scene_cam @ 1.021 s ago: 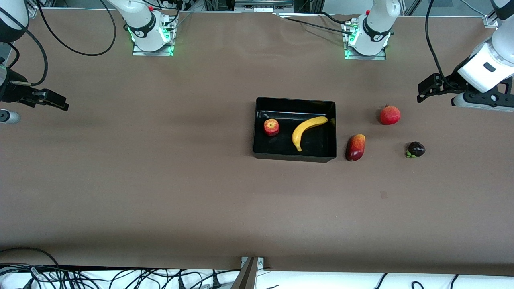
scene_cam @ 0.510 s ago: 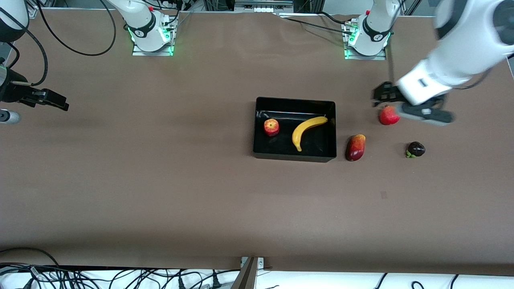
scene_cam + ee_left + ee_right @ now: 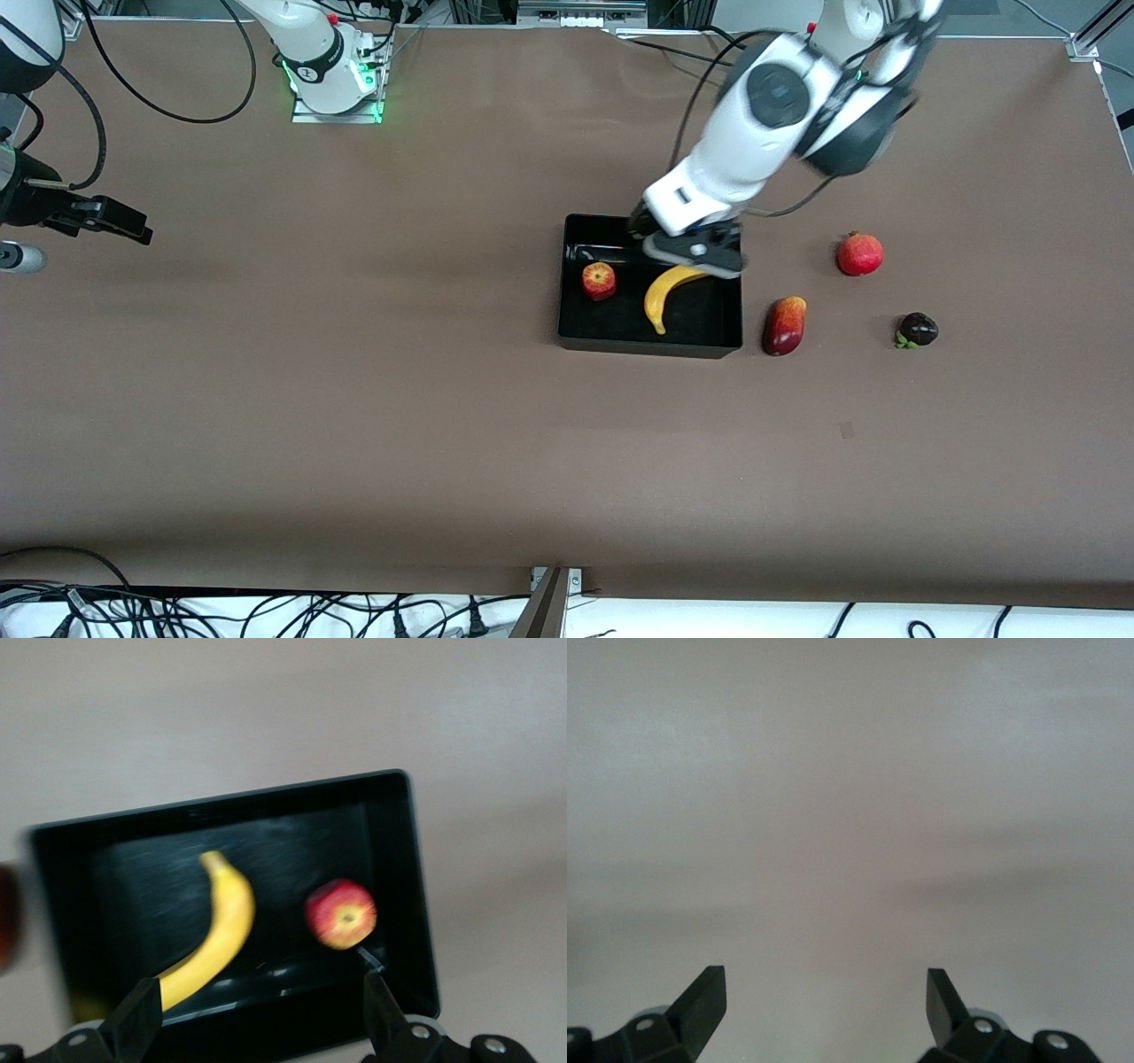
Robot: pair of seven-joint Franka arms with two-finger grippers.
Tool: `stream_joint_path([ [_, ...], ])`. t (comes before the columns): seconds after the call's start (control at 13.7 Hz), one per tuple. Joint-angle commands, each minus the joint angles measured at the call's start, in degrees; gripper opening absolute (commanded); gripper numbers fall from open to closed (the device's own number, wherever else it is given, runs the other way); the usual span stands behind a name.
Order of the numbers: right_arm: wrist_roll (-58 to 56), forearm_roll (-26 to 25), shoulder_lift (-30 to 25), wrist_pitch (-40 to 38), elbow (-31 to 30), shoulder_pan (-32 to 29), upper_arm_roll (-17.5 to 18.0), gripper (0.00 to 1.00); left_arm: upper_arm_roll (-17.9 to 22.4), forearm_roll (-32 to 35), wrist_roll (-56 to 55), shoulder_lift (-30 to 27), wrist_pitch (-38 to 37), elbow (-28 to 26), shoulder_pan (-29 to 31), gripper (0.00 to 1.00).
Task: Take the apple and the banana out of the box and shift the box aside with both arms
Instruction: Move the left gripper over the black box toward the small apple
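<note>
Looking from the front camera, the left gripper (image 3: 687,251) hangs over the box (image 3: 649,341), above the upper end of the banana (image 3: 663,297), and the apple (image 3: 599,280) lies beside the banana, toward the right arm's end; both fruits are not yet taken out. The right gripper (image 3: 106,219) waits over bare table at the right arm's end, well apart from the box. In the left wrist view, the fingers (image 3: 135,1017) are spread wide with nothing between them, and the box wall is close to them; if the gripper descends here, a finger could hit the rim, or the curved banana (image 3: 217,930) could roll away and escape. In the right wrist view, its fingers (image 3: 702,994) are also spread over the empty surface.
</note>
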Motion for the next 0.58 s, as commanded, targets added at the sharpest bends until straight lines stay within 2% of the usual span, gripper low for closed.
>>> stream_joint_path([
  [0.0, 0.0, 1.1, -0.4, -0.5, -0.1, -0.7, 0.4, 1.00, 0.7, -0.1, -1.3, 8.1, 6.4, 1.8, -3.7, 1.00],
  [0.51, 0.0, 1.1, -0.4, -0.5, -0.1, -0.7, 0.5, 1.00, 2.0, 0.2, -1.4, 17.5, 14.8, 3.7, -9.1, 1.00],
])
